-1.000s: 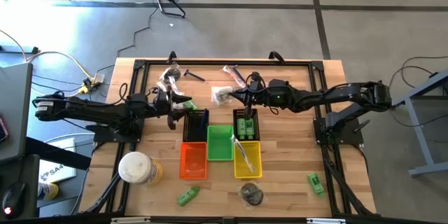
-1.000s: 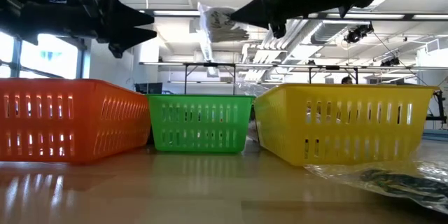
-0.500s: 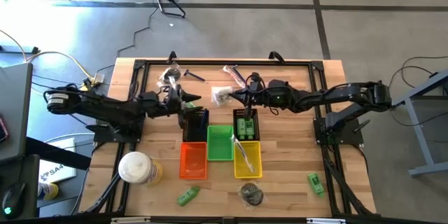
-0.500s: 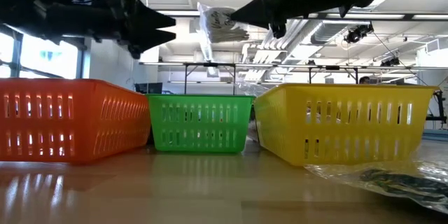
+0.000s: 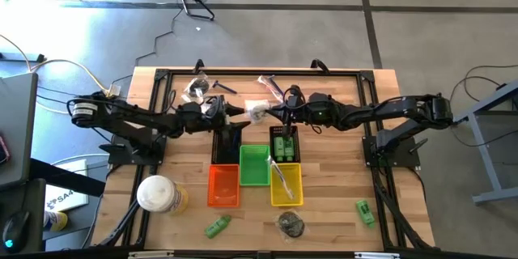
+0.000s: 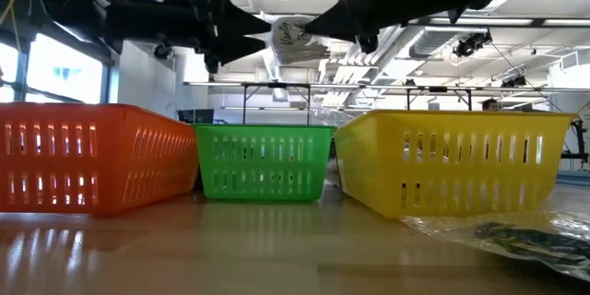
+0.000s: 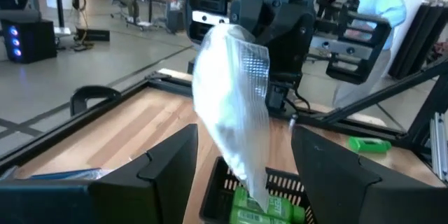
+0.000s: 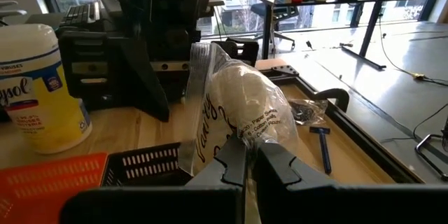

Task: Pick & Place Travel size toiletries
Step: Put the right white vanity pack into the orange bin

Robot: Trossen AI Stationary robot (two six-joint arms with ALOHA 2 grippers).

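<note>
A clear-wrapped white packet (image 5: 257, 111) hangs in the air above the black baskets, held by my right gripper (image 5: 279, 113), which reaches in from the table's right. My left gripper (image 5: 236, 113) is open and faces it from the left. In the left wrist view the packet (image 7: 231, 105) stands just ahead of the space between my left gripper's (image 7: 245, 140) fingers, with a gap on each side. Green tubes (image 5: 282, 146) lie in the right black basket (image 5: 292, 136). More green pieces (image 5: 217, 227) (image 5: 364, 210) and a dark packet (image 5: 291, 224) lie near the table's near edge. My right gripper (image 8: 246, 155) pinches the packet's wrapper at its edge (image 8: 241, 134) between the two shut fingers. The fingers come in about level from the table's right. The packet is lifted clear and stands out past the fingertips (image 6: 318, 26) toward my left gripper.
Orange (image 5: 223, 184), green (image 5: 255, 164) and yellow (image 5: 285, 182) baskets sit in a row in front of two black ones (image 5: 227, 142). A round white-and-yellow container (image 5: 158, 194) stands near-left. Wrapped pieces (image 5: 197, 89) (image 5: 271, 87) lie by the far edge.
My left arm has moved steadily toward the table's right, bringing its gripper from above the left black basket up to the packet, so that its fingertips now stand just short of it. The packet has stayed where it was.
</note>
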